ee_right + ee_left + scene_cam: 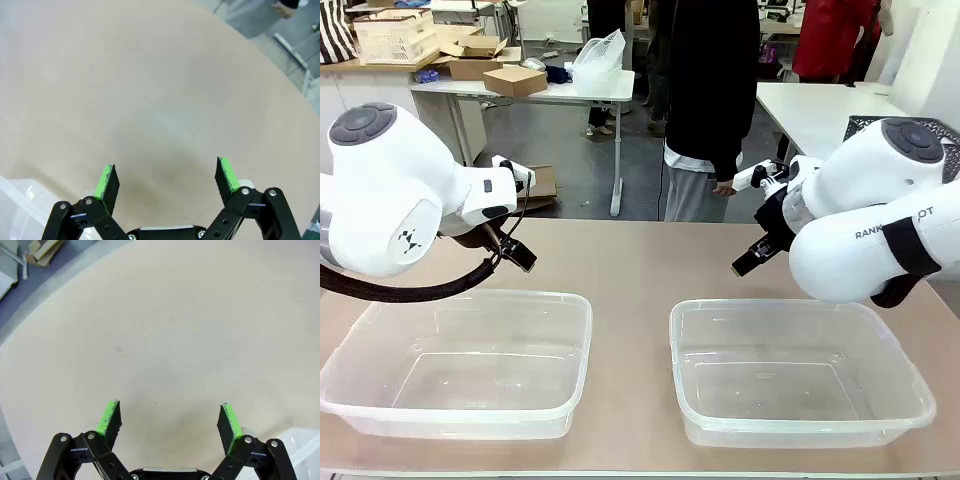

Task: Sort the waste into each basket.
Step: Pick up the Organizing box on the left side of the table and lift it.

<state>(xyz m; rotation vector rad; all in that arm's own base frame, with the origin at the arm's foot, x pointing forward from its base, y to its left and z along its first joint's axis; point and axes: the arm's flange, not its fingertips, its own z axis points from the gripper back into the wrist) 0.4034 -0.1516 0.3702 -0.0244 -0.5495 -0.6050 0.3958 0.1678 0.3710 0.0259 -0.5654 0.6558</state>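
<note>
Two clear rectangular plastic tubs with rolled rims are set side by side on the beige bench [640, 255] in the lower part of the front frame. The left tub [470, 297] and the right tub [775, 304] are both bare inside. The black, green-padded left fingers [520, 254] are spread wide and empty above the bench at centre left, and the right fingers [748, 262] likewise at centre right. Nothing is seen in the person's hand [724, 187] at upper centre. The step in hand is judged to be readiness for waste. The fingers are best held wide and clear of the tub rims, and each piece taken squarely across its body.
</note>
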